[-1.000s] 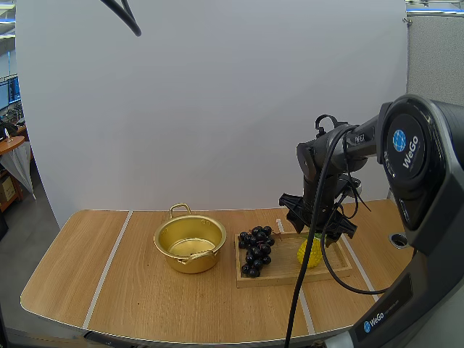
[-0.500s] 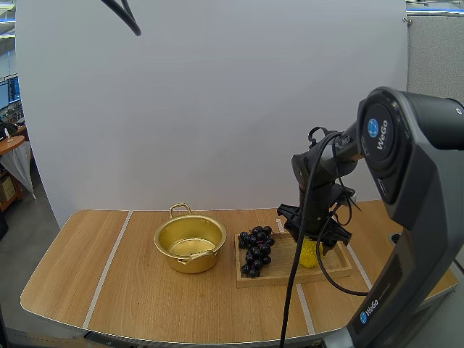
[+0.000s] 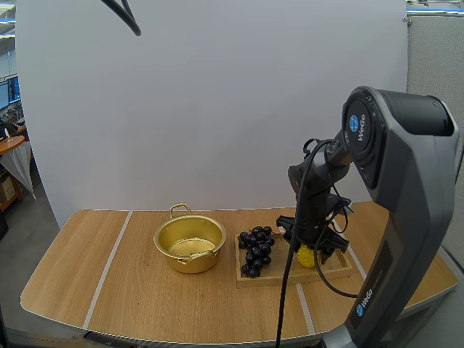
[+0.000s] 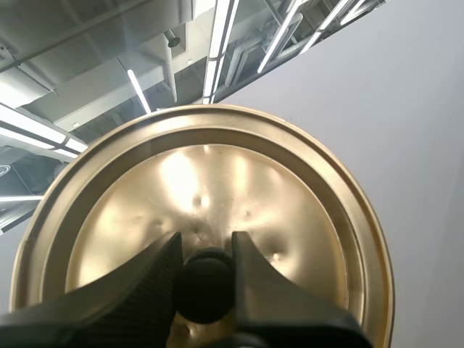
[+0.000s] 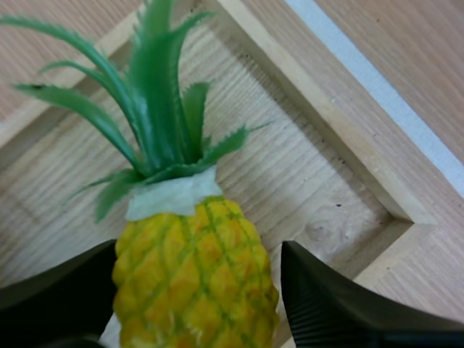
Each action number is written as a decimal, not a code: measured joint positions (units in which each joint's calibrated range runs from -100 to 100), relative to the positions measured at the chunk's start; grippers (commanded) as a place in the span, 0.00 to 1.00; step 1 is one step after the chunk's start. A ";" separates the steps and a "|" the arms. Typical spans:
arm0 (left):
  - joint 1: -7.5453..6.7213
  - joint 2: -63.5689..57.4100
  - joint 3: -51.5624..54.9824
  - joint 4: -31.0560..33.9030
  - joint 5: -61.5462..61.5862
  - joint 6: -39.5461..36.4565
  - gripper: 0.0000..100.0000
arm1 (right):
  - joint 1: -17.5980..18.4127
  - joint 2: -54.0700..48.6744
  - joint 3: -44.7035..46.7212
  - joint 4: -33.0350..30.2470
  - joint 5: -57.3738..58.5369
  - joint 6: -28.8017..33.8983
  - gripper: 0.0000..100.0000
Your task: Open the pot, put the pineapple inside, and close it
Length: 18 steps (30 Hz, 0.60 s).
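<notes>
Pineapple (image 5: 192,279) sits within spread right gripper (image 5: 199,293) of WeGo-labelled arm (image 3: 395,141).

High view: from behind, forward and down over the table (image 3: 109,283). Right wrist view: downward, close on the pineapple (image 5: 192,283) in the wooden tray (image 5: 304,181), shared with the high view at three o'clock of the pot (image 3: 190,243). Left wrist view: upward, close against the lid (image 4: 290,217)
</notes>
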 measured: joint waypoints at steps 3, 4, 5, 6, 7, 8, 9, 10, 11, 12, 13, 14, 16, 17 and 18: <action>0.00 0.00 0.00 0.00 0.00 0.00 0.00 | 0.00 0.43 0.00 -0.34 -0.99 0.20 1.00; 0.00 0.00 0.00 0.00 0.00 0.00 0.00 | 0.00 0.53 0.00 -0.44 -1.40 0.20 1.00; 0.00 0.00 0.00 0.00 0.00 0.00 0.00 | 0.00 0.53 0.00 -0.53 -1.62 0.20 1.00; 0.00 0.00 0.00 0.00 0.00 0.00 0.00 | 0.00 0.53 0.00 -0.68 -1.83 0.20 1.00; 0.00 0.00 0.00 0.00 0.00 0.00 0.00 | 0.00 0.53 0.00 -0.77 -2.02 0.20 1.00; 0.00 0.00 0.00 0.00 0.00 0.00 0.00 | 0.00 0.53 0.00 -0.92 -2.19 0.20 1.00; 0.00 0.00 0.00 0.00 0.00 0.00 0.00 | 0.00 0.53 0.00 -1.05 -2.19 0.20 1.00; 0.00 0.00 0.00 0.00 0.00 0.00 0.00 | 0.00 0.53 0.00 -1.03 -2.19 0.20 0.96; 0.00 0.00 0.00 0.00 0.00 0.00 0.00 | 0.00 0.53 0.00 -1.12 -2.19 0.20 0.84; 0.00 0.00 0.00 0.00 0.00 0.00 0.00 | 0.00 0.53 0.00 -1.25 -2.19 0.20 0.67; 0.00 0.00 0.00 0.00 0.00 0.00 0.00 | 0.00 0.53 0.00 -1.25 -2.32 0.20 0.52; 0.00 0.00 0.00 0.00 0.00 0.00 0.00 | 0.00 0.53 0.00 -1.40 -2.32 0.31 0.39; 0.00 0.00 0.00 0.00 0.00 0.00 0.00 | 0.00 0.53 0.00 -1.61 -2.32 0.31 0.14; 0.00 0.00 0.00 0.00 0.00 0.00 0.00 | 0.00 0.53 0.00 -1.61 -2.37 0.31 0.01; 0.00 0.00 0.00 0.00 0.00 0.00 0.00 | 0.00 0.53 0.00 -1.61 -2.52 0.31 0.00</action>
